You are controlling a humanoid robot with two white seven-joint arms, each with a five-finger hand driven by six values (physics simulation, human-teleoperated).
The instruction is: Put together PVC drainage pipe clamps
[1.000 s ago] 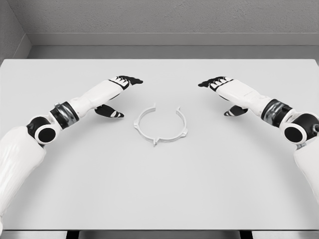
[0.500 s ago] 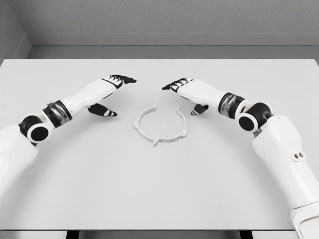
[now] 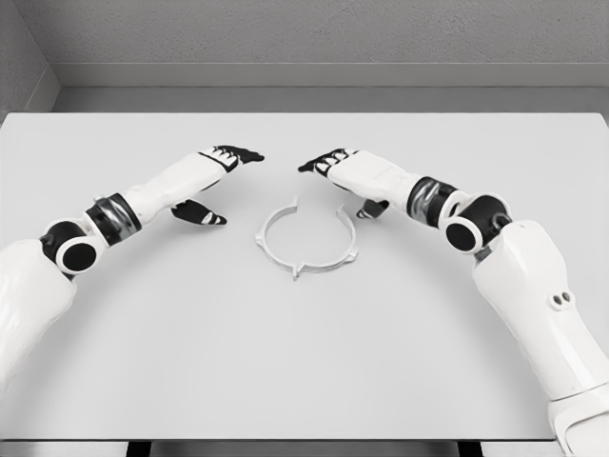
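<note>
- Head view is filled by a pale grey table (image 3: pixel 304 362), seen from above, with a grey wall (image 3: pixel 304 33) along the top of the frame.
- At the lower left, the left arm (image 3: pixel 57 267) is seen entering and reaching toward the upper middle of the frame.
- The left hand (image 3: pixel 211 176) is held palm down left of centre; its black-tipped fingers (image 3: pixel 243 154) are stretched out, lying close side by side, and the thumb (image 3: pixel 202 214) is dropped below them. Nothing is grasped.
- A white pipe clamp (image 3: pixel 307 240) is laid flat on the table at the centre of the frame: an open ring with its gap toward the top and small lugs on its rim. It is touched by neither hand.
- The right hand (image 3: pixel 347 176) is held just above and right of the clamp's gap, its fingers (image 3: pixel 319 163) extended toward the left hand and slightly fanned, thumb (image 3: pixel 371 209) hanging below. Nothing is held.
- The right arm (image 3: pixel 533 286) is seen running down to the lower right corner.
</note>
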